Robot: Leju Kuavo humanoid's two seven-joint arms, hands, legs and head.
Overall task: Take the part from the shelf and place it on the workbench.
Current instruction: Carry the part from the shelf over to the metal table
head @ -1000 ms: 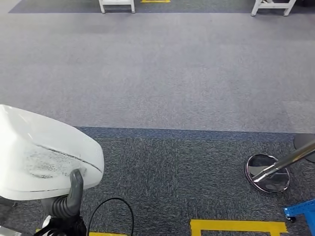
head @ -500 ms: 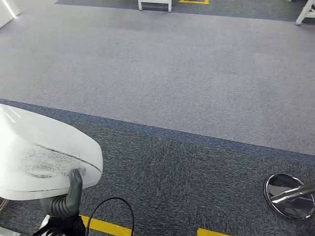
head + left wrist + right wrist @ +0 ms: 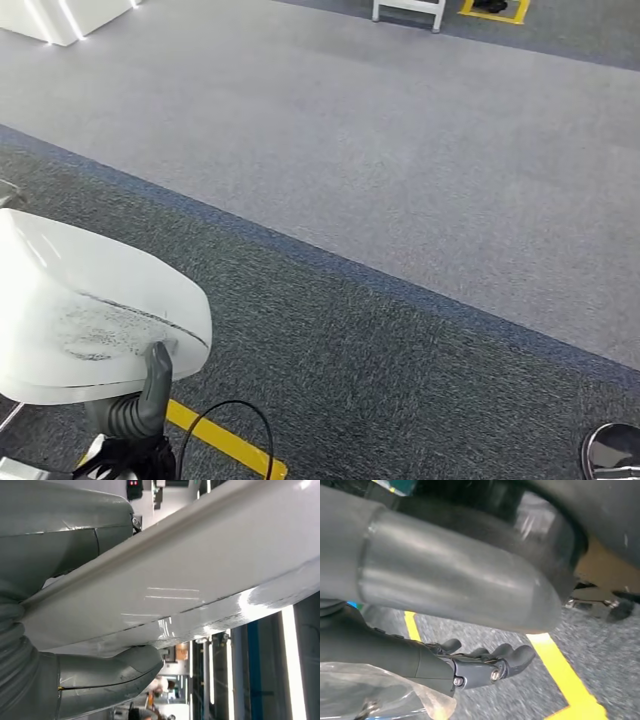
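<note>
I am in the carrying step: the part (image 3: 90, 315), a smooth white curved shell, is off the shelf and in my left hand (image 3: 140, 405). In the head view it sits low on my left side, held out over the dark carpet (image 3: 362, 360), with my grey thumb pressed up against its near edge. The left wrist view shows the same grip from close in: the shell (image 3: 196, 580) runs across the frame, clamped between my thick thumb (image 3: 113, 672) on one face and the rest of the hand on the other. So that hand is closed around the part, and the hold looks firm rather than a fingertip pinch.

My right hand (image 3: 486, 662) hangs at my side above the carpet and a yellow floor line (image 3: 565, 675). Its dark fingers lie loosely curved and apart, and it carries nothing.

Ahead I see only floor: the lighter grey carpet (image 3: 423, 150), a yellow line (image 3: 226, 445) near my feet, and white furniture legs (image 3: 407, 12) far off. No counter is in sight, so I judge the placing is some way off. The next move calls for walking until the counter comes into view, keeping the shell level and my grip steady, since its glossy surface could slide against my thumb. Only once I am squared up to the counter should I lower it and let go.
</note>
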